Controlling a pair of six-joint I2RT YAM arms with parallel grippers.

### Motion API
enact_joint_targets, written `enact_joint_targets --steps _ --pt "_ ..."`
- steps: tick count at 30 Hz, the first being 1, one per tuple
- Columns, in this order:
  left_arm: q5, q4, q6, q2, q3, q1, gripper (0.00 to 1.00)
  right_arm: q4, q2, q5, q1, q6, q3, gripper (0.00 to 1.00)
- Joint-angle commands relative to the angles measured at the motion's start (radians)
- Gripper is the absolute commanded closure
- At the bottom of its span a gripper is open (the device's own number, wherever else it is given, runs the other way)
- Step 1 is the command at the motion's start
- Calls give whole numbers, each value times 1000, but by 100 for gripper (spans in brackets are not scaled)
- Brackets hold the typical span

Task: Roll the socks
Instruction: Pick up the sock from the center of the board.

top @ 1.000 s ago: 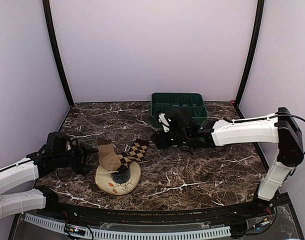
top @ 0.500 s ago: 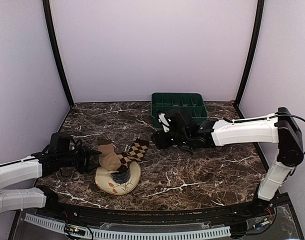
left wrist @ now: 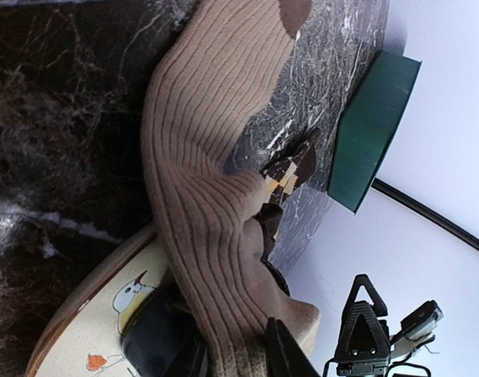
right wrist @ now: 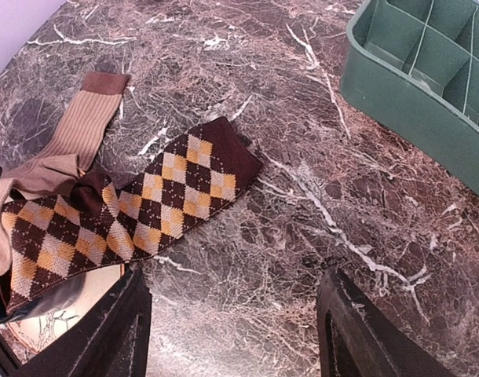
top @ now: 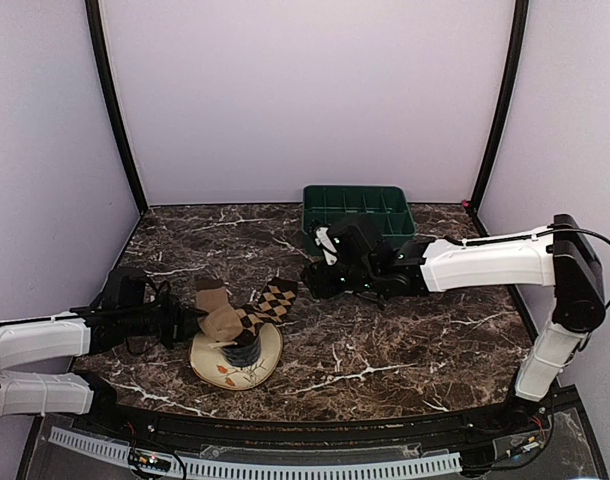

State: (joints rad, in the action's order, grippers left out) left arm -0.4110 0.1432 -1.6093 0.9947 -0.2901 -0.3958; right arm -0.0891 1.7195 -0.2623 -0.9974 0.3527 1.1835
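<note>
tan sock (top: 217, 312) at left pincer (top: 188, 322) tips

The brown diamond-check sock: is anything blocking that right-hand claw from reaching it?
Nothing visible: only bare marble tabletop lies between the open right gripper and the brown, black and cream diamond-check fabric sock.
</note>
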Motion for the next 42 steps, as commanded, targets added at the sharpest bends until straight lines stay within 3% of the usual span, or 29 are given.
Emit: enact_joint_targets --steps 1,3,7,17,22,31,37,42 --pt "-3 41 -5 -4 18 -5 79 28 20 -2 -15 -1 31 34" --pt "0 41 -7 -9 21 -6 87 27 25 0 -15 -1 35 34" --pt "6 24 -4 -32 19 -6 95 25 25 -2 -19 -1 39 34" --pt "107 -132 47 -184 -31 -6 100 19 27 -8 -22 -6 43 34" --pt "148 -134 148 -185 -69 -6 100 25 26 -12 -24 -6 37 34" --pt "253 123 408 -141 -115 39 100 72 -10 -43 -26 -7 -17 34" --pt "197 285 588 -24 -262 71 100 121 -50 -101 -26 -2 -76 34" --pt "4 347 693 166 -494 77 100 145 -92 -173 -26 13 -104 34"
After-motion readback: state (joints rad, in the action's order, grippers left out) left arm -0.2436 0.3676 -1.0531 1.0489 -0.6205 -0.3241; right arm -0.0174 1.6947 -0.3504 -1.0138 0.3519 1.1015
